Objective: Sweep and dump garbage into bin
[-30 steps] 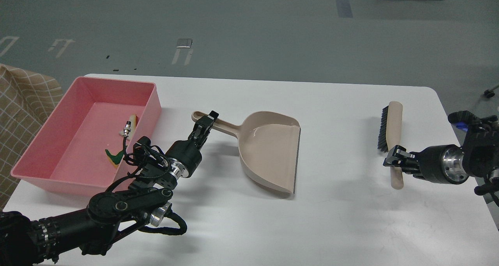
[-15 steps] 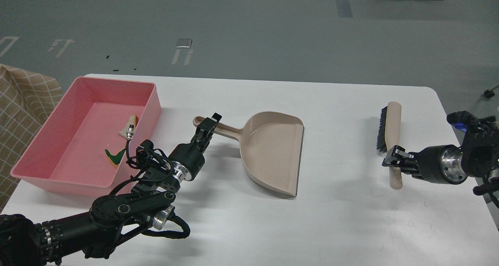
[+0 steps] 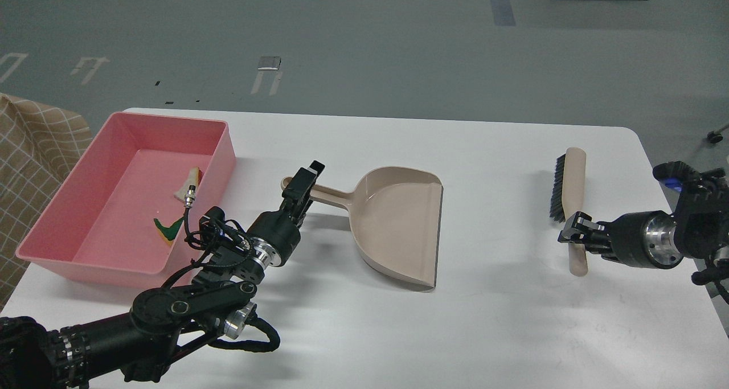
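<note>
The pink bin [image 3: 221, 150] stands at the table's left. Inside it lie the white bread slice [image 3: 187, 186] and the yellow sponge with green top [image 3: 167, 230]. My left gripper [image 3: 300, 185] is open at the handle end of the beige dustpan [image 3: 398, 224], which rests on the table at centre with its mouth facing the near right. My right gripper [image 3: 576, 230] is shut on the lower handle of the beige brush [image 3: 572, 184], black bristles facing left, at the table's right.
The white table [image 3: 490, 320] has a rounded far right corner and edges close to the brush. A tan checked cloth [image 3: 28, 144] lies off the table's left side. Grey floor lies beyond.
The dustpan has levelled from a tilt to lie flatter and has shifted slightly right and nearer. My left gripper opened and released its handle. The right gripper and brush have barely moved.
</note>
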Robot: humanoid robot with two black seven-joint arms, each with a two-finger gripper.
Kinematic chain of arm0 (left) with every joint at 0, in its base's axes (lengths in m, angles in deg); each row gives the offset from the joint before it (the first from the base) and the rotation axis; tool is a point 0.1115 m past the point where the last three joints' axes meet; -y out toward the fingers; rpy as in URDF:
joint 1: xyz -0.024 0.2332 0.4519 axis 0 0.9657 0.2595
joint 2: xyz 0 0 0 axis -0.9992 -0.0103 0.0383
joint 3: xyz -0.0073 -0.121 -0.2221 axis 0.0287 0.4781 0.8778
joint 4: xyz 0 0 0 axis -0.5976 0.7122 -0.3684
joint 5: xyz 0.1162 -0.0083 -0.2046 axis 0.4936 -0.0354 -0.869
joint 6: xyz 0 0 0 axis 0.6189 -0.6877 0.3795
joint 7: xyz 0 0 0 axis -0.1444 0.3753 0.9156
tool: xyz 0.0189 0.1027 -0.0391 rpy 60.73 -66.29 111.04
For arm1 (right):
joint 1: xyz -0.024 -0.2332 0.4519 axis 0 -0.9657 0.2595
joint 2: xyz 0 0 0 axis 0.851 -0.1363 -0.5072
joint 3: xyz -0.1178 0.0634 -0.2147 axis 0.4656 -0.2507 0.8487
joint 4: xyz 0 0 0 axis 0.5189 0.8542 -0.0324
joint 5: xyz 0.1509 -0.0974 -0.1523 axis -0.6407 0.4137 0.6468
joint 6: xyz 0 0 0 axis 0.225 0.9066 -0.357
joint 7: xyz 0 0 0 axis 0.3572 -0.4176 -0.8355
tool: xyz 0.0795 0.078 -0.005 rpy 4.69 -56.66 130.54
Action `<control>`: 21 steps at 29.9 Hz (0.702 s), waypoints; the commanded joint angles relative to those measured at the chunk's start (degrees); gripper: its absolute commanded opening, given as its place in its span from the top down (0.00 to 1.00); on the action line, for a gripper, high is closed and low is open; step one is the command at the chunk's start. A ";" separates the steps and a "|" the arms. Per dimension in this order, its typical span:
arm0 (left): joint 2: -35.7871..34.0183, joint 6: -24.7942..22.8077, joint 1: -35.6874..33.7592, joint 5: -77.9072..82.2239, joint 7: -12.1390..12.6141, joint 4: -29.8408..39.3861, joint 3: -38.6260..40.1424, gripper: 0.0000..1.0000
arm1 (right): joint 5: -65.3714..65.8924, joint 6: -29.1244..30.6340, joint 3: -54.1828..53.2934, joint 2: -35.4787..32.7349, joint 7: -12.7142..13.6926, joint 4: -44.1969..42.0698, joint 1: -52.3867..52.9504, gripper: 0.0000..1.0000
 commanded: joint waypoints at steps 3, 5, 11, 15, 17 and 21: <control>-0.42 0.00 0.30 0.04 0.00 1.57 -0.01 0.02 | -0.01 0.00 0.00 -0.04 -0.02 0.03 0.03 0.00; -0.51 0.00 0.30 0.04 0.00 1.93 -0.01 0.02 | -0.01 0.00 0.00 0.05 -0.02 0.03 0.03 0.00; -0.60 0.00 0.65 0.04 0.00 2.28 -0.01 0.02 | -0.01 0.00 -0.27 0.22 -0.02 -0.15 0.21 0.00; -0.86 0.00 0.74 0.04 0.00 3.15 -0.01 0.02 | -0.01 0.00 -0.35 0.22 -0.02 -0.23 0.03 0.00; -0.95 0.00 0.83 0.04 0.00 3.42 -0.01 0.02 | -0.01 0.00 -0.35 0.22 -0.02 -0.23 0.12 0.00; -1.30 0.00 1.18 0.04 0.00 3.69 0.08 0.02 | -0.01 0.00 -0.35 0.22 -0.02 -0.15 0.12 0.00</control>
